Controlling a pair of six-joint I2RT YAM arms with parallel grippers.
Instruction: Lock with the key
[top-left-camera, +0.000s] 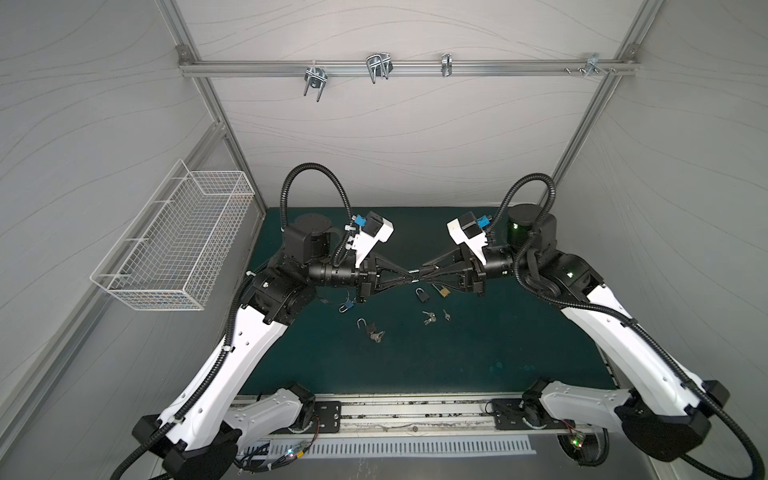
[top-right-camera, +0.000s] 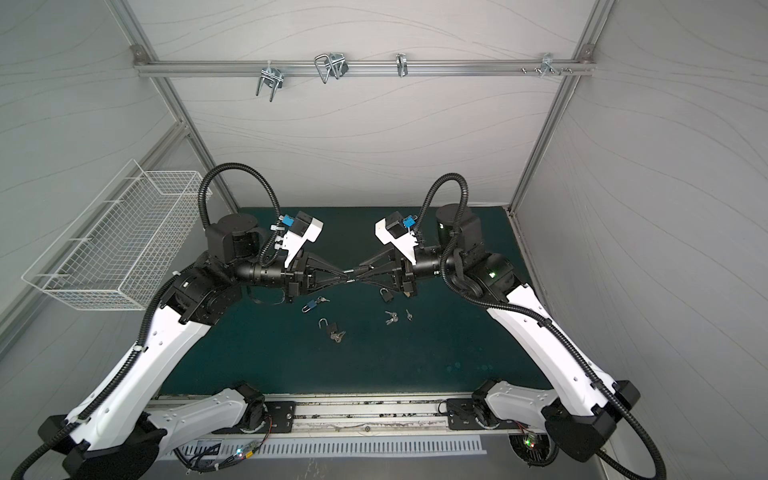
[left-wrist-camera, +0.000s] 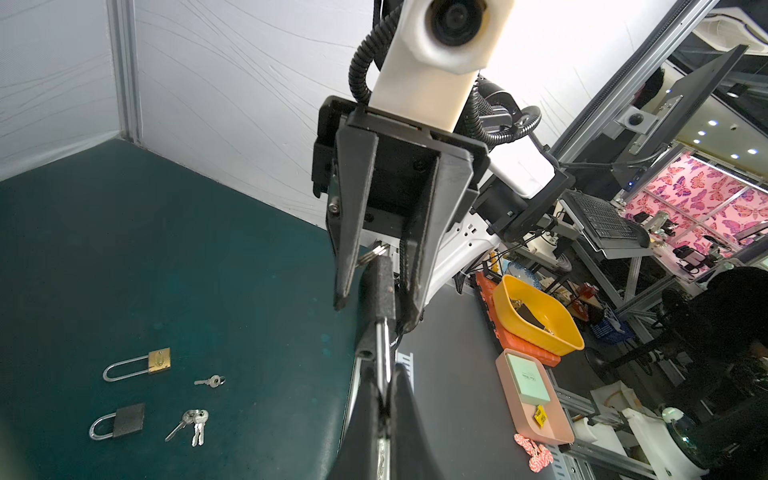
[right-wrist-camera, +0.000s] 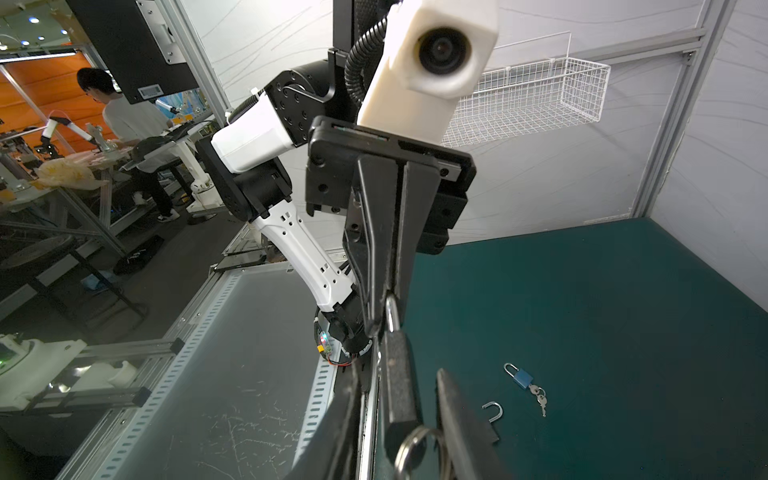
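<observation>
padlocks (top-left-camera: 421, 294) on mat (top-left-camera: 457, 353), keys (top-left-camera: 428, 317) among them; basket (top-left-camera: 174, 249) on left wall (top-left-camera: 83, 166)

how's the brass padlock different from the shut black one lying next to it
The brass padlock has a small gold body and a long, narrow shackle; the black padlock has a larger dark body and a short, rounded shackle. Both lie flat on the green mat, shackles shut, no key in either.
</observation>
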